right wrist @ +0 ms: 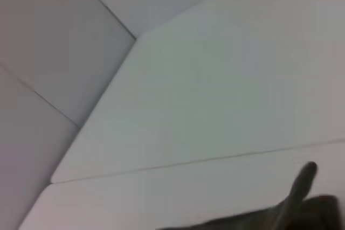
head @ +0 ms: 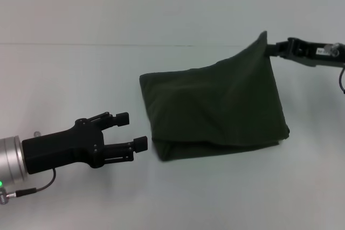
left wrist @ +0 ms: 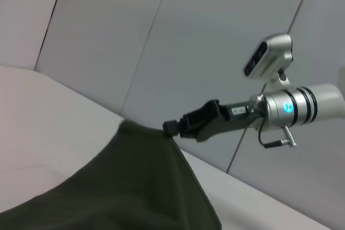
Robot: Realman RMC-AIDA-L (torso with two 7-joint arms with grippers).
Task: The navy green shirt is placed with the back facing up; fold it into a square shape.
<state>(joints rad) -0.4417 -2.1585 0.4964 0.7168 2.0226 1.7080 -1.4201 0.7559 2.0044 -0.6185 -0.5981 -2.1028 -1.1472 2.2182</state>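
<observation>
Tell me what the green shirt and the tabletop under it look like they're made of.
The navy green shirt: soft matte woven or knit fabric, probably cotton; it drapes and creases, peaking where the right gripper pinches its corner. The table: smooth, pale, hard-looking surface with faint sheen, maybe laminate; uncertain. The left gripper is open nearby.

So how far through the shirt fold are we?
Mostly done: the navy green shirt already lies as a compact, roughly square bundle on the table. In hand: the right gripper pinches its far right corner, lifted into a peak. The left gripper is open beside it. Left: lay that corner flat and release.
</observation>
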